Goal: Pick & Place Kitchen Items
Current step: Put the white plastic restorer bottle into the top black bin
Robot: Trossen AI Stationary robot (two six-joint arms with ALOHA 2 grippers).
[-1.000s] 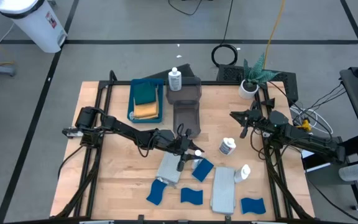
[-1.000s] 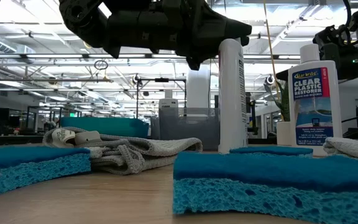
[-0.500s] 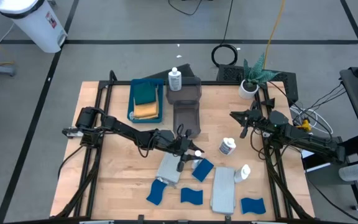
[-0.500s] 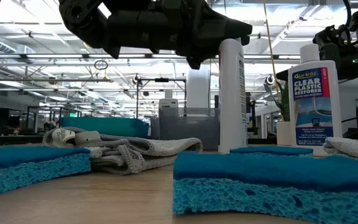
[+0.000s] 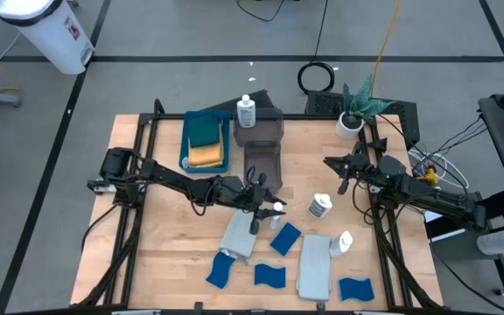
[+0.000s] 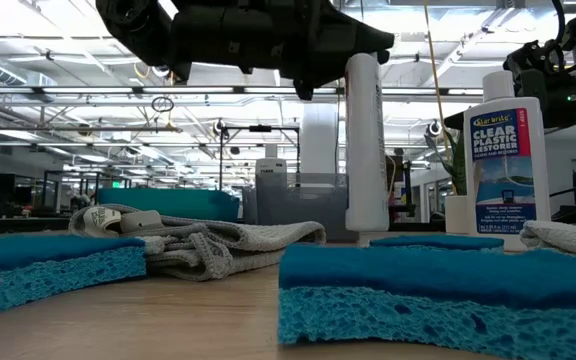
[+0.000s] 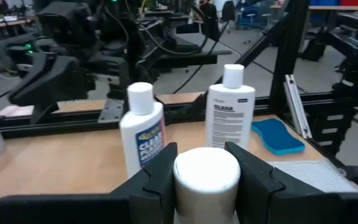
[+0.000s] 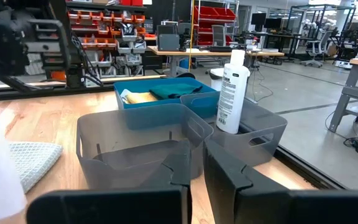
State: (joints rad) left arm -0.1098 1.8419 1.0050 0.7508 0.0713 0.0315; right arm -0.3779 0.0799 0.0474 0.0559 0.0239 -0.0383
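A robotics lab or workshop, it seems: a wooden table [image 5: 169, 254] on a black frame stands on grey taped floor, with shelves of red parts bins [image 8: 213, 18], workbenches [image 8: 222, 57] and exposed ceiling trusses beyond.

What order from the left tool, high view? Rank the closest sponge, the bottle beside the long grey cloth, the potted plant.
1. Blue sponge, just beside the left tool.
2. White bottle, right of the long grey cloth.
3. Potted plant, back right.
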